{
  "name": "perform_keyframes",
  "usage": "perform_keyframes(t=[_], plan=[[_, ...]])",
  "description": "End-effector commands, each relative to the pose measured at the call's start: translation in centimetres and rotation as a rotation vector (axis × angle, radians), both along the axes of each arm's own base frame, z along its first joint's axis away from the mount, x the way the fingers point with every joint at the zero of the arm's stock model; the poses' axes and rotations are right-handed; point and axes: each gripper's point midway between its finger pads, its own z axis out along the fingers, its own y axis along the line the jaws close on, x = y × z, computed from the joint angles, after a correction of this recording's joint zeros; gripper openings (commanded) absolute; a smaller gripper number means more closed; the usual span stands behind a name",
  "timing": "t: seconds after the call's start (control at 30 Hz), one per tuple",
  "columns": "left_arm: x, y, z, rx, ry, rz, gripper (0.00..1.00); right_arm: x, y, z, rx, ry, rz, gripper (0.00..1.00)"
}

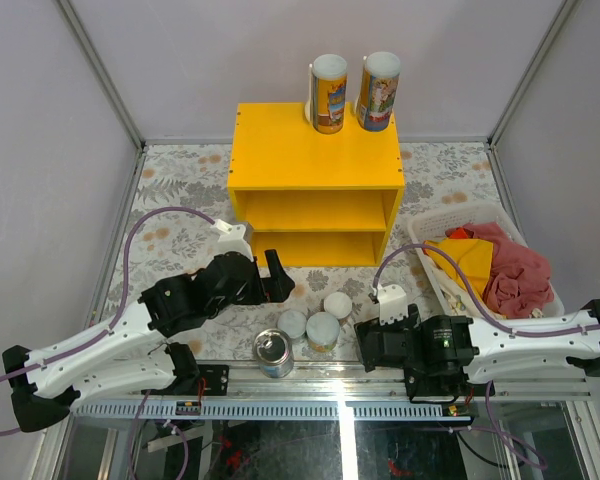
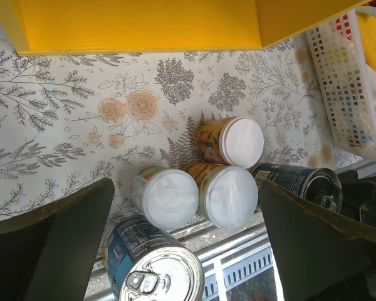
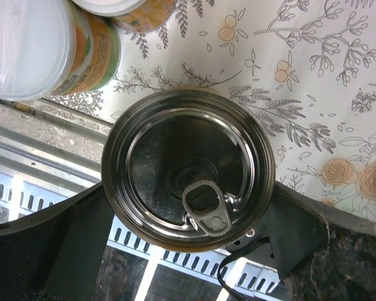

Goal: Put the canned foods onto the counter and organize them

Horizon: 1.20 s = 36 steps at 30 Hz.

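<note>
Left jaws stand wide and empty near the yellow counter [image 1: 315, 150], which has two tall cans [image 1: 328, 93] on its top and a cloth basket [image 1: 480, 210] to its right.

From the left wrist, three small cans [image 2: 170, 197] and a tin [image 2: 156, 276] cluster at the near edge of the bench [image 2: 62, 125], with open bench beyond.

From the right wrist, right jaws stand open over a second tin [image 3: 188, 169].

Two tall cans [image 1: 329, 93] atop yellow counter [image 1: 300, 145]
</note>
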Motion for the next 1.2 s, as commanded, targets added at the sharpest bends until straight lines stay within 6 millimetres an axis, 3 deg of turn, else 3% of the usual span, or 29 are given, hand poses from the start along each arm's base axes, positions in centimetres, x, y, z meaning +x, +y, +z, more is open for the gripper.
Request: perform_keyframes(t=[0.0,0.6,0.87,1.17], plan=[[0.3,-0.6,0.6,-0.037,-0.021,-0.007,1.0,1.7,0.9,0.4,0.056,-0.102,-0.033,0.99],[0.5,-0.3,0.3,-0.036,-0.02,-0.002,1.0,2.7,1.8,-0.1,0.097,-0.17,-0.027,0.99],[0.6,-0.4,0.3,-0.032,-0.021,-0.006,1.0,3.5,2.4,0.7,0.12,-0.222,-0.028,0.85],[0.8,-0.3,0.2,-0.03,-0.02,-0.008,1.0,4.1,2.6,1.5,0.107,-0.256,-0.031,0.82]])
